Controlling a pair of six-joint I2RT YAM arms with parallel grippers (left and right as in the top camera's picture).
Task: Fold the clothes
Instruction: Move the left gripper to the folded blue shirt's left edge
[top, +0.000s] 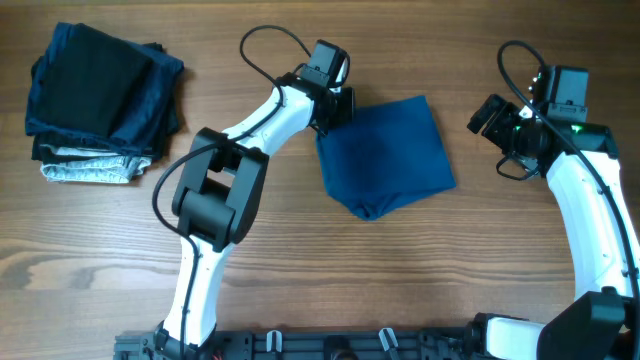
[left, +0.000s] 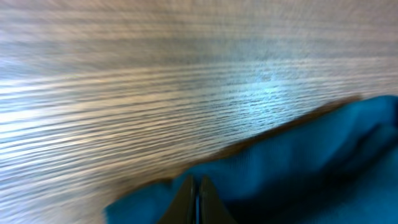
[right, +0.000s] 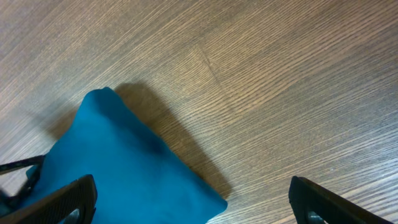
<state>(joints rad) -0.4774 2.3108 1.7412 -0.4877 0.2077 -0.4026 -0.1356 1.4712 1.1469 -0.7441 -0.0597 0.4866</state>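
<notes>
Folded blue polo shirt (top: 388, 152) at centre of surface (top: 300, 262); left hand (top: 330, 110) clenched on its 10 o'clock corner; right hand (top: 488, 115) released, at 3 o'clock.

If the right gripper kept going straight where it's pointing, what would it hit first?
Probably the edge of the folded blue shirt, lying ahead of the right gripper and its open jaws. Depth is unclear, so it might touch the bare wooden table beside it instead.
</notes>
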